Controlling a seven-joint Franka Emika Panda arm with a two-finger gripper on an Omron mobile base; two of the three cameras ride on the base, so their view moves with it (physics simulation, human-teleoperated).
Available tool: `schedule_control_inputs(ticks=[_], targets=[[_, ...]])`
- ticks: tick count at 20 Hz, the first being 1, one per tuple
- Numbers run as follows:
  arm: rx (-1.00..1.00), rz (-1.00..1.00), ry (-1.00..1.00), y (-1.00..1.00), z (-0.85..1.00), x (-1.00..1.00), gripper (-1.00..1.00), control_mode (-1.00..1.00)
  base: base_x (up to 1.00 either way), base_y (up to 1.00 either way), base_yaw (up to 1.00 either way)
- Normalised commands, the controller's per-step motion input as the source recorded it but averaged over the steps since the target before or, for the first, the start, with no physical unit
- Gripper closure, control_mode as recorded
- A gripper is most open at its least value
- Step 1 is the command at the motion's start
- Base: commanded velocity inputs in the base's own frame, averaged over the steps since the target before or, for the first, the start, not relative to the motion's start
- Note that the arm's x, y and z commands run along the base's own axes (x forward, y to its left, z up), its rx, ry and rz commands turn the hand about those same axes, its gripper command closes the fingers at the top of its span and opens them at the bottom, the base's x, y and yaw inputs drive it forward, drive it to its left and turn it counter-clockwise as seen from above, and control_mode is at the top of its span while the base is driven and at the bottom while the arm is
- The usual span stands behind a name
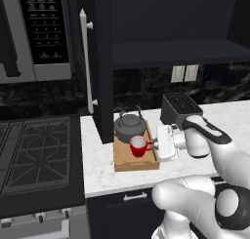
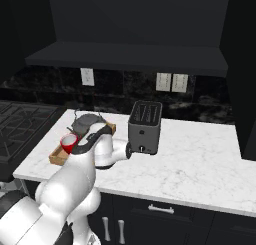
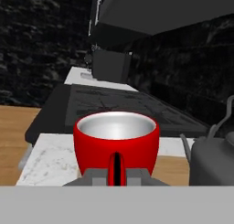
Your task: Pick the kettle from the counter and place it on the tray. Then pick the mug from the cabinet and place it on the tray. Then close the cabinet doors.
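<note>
My gripper [image 1: 152, 145] is shut on the handle of the red mug [image 1: 138, 146], which stays upright over the front half of the wooden tray [image 1: 136, 162]. Whether the mug touches the tray is unclear. The dark grey kettle [image 1: 130, 126] sits on the tray's back half, just behind the mug. In the hand view the mug [image 3: 117, 141] is straight ahead with its handle between my fingertips [image 3: 98, 176], and the kettle [image 3: 212, 161] stands to the right. From the right base view the mug [image 2: 68, 142] and kettle [image 2: 85, 122] lie left of my arm. The cabinet door [image 1: 100, 62] stands open above the counter [image 2: 200, 159].
A boxy toaster [image 1: 179, 108] stands on the counter just right of the tray, close behind my wrist. The black stovetop [image 1: 34, 150] lies left of the counter, with the microwave [image 1: 44, 28] above it. The open door's silver handle [image 1: 87, 62] hangs left of the tray.
</note>
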Motion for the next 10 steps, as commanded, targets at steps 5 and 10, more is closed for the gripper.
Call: schedule_control_inputs(ticks=[5, 10], targets=[[0.0, 0.0, 0.0, 0.02, -0.32, 0.26, 1.0, -1.0, 0.0, 0.0, 0.0], [0.0, 0.0, 0.0, 0.02, -0.21, 0.23, 1.0, -1.0, 0.0, 0.0, 0.0]])
